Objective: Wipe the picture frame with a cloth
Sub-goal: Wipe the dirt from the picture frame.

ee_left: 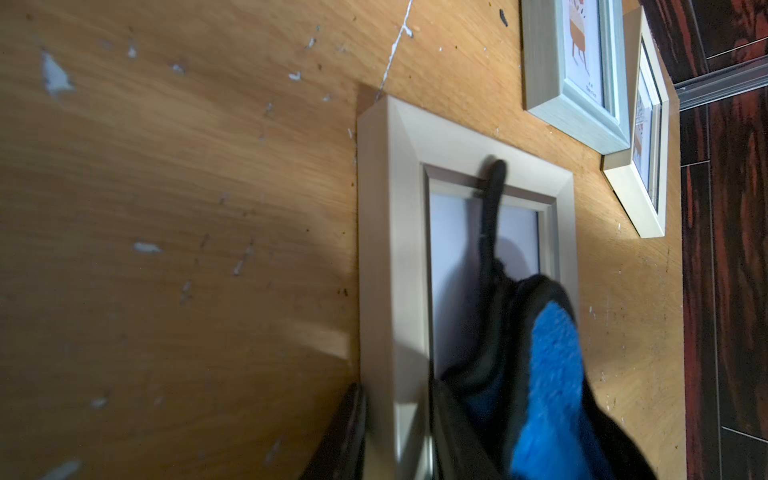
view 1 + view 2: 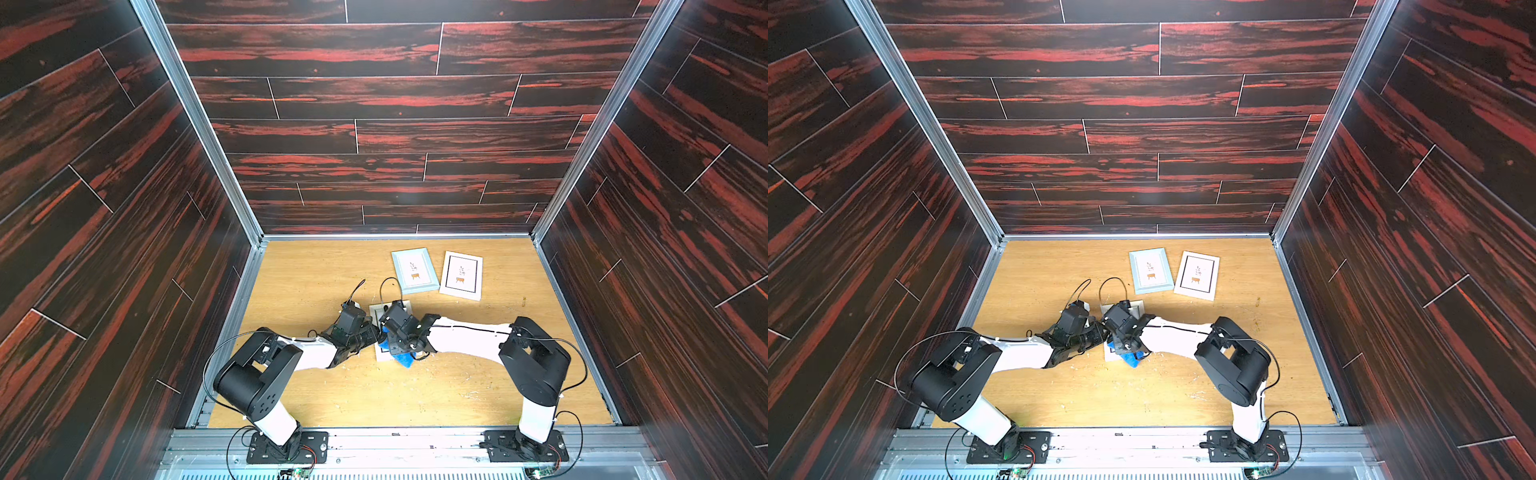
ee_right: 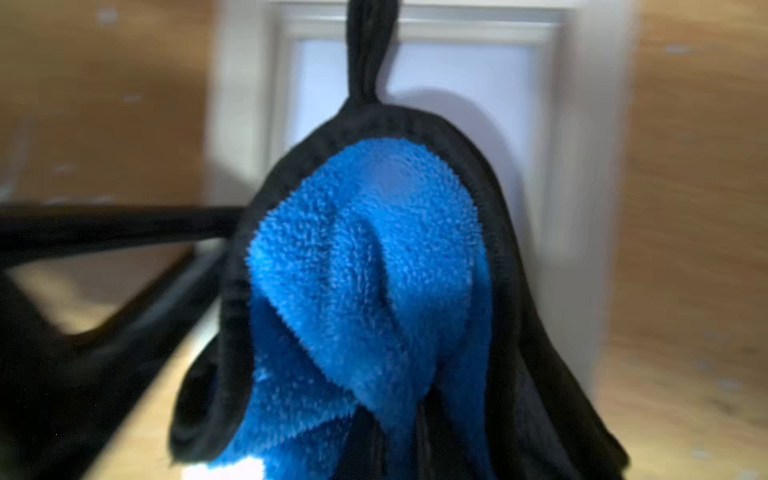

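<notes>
Worktop (image 2: 316, 282): light wood board, scuffed with pale flecks, enclosed by dark red-streaked walls.
Picture frame (image 2: 375, 311) (image 2: 1139, 306): pale beige, lying flat at mid-worktop, directly beneath both wrists. Only its far edge and near left corner show in both top views.
Left jaws: closed onto one long side rail of the picture frame (image 1: 390, 257). One dark finger (image 1: 351, 432) sits against the rail's outer face and the other on the glass side.
Right jaws: closed tight on the cloth (image 3: 365, 270), which bunches out of them in folds.
Cloth position: over the near part of the frame's glass. In both top views a blue corner (image 2: 405, 359) (image 2: 1133, 360) spills past the frame's near right edge onto the worktop.
Cloth loop (image 1: 492, 208) (image 3: 368, 50): black, stretched across the glass to the inner edge of the far rail.
Cloth contact with glass: cannot be confirmed, as the right wrist view is blurred.
Light blue frame (image 2: 414, 271) (image 2: 1150, 271): flat, farther back and apart from the arms.
White frame (image 2: 461, 275) (image 2: 1197, 275): black inner border, just beside the light blue frame.
</notes>
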Controlling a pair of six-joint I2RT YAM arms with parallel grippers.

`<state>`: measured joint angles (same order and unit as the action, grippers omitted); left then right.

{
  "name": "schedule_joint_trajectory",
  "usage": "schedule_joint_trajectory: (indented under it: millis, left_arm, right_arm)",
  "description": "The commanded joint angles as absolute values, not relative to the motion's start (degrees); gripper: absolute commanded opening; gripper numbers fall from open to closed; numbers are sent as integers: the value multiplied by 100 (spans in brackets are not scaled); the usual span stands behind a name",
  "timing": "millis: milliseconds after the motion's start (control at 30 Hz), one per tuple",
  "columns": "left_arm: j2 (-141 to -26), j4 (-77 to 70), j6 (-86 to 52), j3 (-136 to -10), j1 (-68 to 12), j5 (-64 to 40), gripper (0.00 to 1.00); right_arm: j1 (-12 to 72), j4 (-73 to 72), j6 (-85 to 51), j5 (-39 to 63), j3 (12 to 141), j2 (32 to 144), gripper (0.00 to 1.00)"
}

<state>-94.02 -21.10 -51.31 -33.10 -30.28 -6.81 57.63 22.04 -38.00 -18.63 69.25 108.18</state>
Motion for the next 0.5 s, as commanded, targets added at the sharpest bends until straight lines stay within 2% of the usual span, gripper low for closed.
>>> schedule_joint_trajectory:
  millis: [0,200,467]
  left_arm:
    - [-9677,-669,-5102,-2971,-2996,-474,29]
    - [-9712,-686,-5115,-2987,-2996,-485,29]
    - [-9681,-615,-5124,-3006,-2995,-450,29]
  right_arm:
    - [5810,2640,-3936,-1952,6922,10934,0]
    - [5257,2476,-3800,-2048,6136,10549,0]
    - [5950,2497,-3934,-1743,6943,11008,0]
